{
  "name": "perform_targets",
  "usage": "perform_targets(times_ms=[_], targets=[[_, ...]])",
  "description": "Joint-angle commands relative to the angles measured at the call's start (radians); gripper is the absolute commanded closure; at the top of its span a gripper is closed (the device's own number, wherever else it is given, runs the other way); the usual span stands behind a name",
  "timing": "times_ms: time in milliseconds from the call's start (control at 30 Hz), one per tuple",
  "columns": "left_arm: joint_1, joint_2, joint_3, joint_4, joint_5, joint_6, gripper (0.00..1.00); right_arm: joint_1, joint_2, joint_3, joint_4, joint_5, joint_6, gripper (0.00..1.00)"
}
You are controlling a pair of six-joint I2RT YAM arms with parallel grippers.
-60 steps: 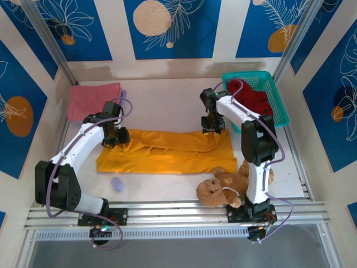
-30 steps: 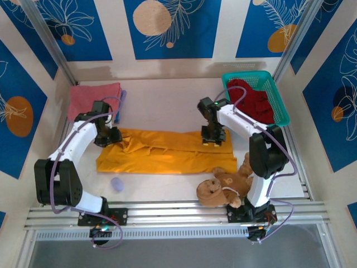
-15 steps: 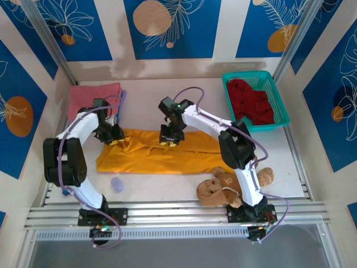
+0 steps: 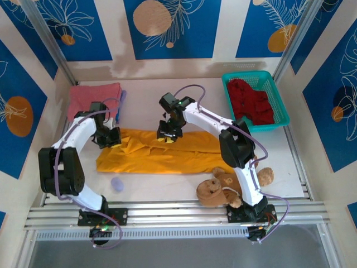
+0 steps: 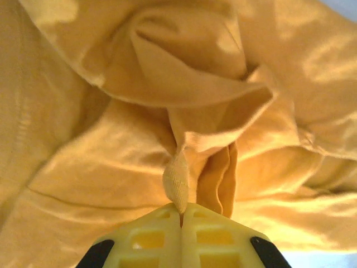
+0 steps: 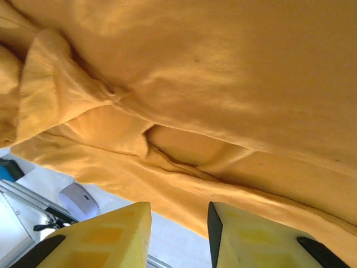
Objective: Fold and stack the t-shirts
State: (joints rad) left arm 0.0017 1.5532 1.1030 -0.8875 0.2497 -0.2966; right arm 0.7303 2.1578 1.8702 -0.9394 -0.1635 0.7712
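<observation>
Where the desk [image 4: 146, 103] runs into its far left corner, one pink shirt [image 4: 93, 100] lies folded into a flat square. A sliver of blue cloth [image 4: 122, 98] shows along its right edge.

Just nearer than that, the left hand [image 4: 111, 138] sits at the far left end of the mustard shirt [image 4: 167, 155]. In the left wrist view it [image 5: 181, 211] is clenched, pinching a small tuck of the yellow cloth.

The mustard shirt is a long, rumpled band in the middle of the desk. Its long axis runs left to right, parallel to the near edge; which end is collar or hem I cannot tell. A small lilac object [image 4: 116, 183] lies apart from it, near its left near corner.

The right hand [image 4: 166, 134] hangs over the far edge of that shirt, about midway along. In the right wrist view its [image 6: 179, 215] fingers stand apart and released, nothing between them.

One teddy bear [image 4: 223, 187] lies beside the near right end.

In the far right corner, one teal basket [image 4: 281, 109] holds one crumpled dark red shirt [image 4: 254, 103].
</observation>
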Motion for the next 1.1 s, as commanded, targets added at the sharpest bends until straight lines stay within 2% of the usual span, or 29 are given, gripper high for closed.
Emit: perform_targets(times_ms=[0,133,367,500,633,700,767,867,933,967,1067], targets=[[0.004,-0.04,-0.071,-0.047,0.09,-0.043,1.0,0.044,0.059,0.114,0.012,-0.045,-0.041,0.66],[0.004,-0.062,-0.15,-0.04,0.076,-0.06,1.0,0.066,0.164,0.25,0.044,-0.12,-0.074,0.65],[0.001,-0.144,-0.29,-0.009,0.073,-0.109,0.99,0.092,0.346,0.508,-0.019,-0.125,-0.163,0.65],[0.001,-0.125,-0.285,-0.01,0.074,-0.108,0.98,0.096,0.388,0.541,-0.001,-0.144,-0.223,0.65],[0.001,-0.11,-0.288,-0.001,0.087,-0.112,0.97,0.092,0.395,0.561,-0.064,-0.123,-0.205,0.64],[0.0,-0.107,-0.291,-0.004,0.104,-0.113,0.9,0.098,0.37,0.521,-0.075,-0.105,-0.2,0.64],[0.0,-0.107,-0.287,-0.028,0.114,-0.106,0.74,0.102,0.336,0.464,-0.059,-0.104,-0.193,0.64],[0.001,-0.143,-0.262,-0.091,0.09,-0.093,0.66,0.1,0.277,0.375,-0.027,-0.099,-0.169,0.64],[0.007,-0.19,-0.239,-0.11,0.078,-0.104,0.51,0.096,0.239,0.327,-0.018,-0.077,-0.158,0.64],[0.015,-0.211,-0.233,-0.097,0.109,-0.118,0.48,0.093,0.218,0.304,-0.02,-0.051,-0.151,0.64],[0.047,-0.209,-0.188,-0.066,0.197,-0.145,0.48,0.076,0.151,0.218,-0.018,0.042,-0.145,0.64]])
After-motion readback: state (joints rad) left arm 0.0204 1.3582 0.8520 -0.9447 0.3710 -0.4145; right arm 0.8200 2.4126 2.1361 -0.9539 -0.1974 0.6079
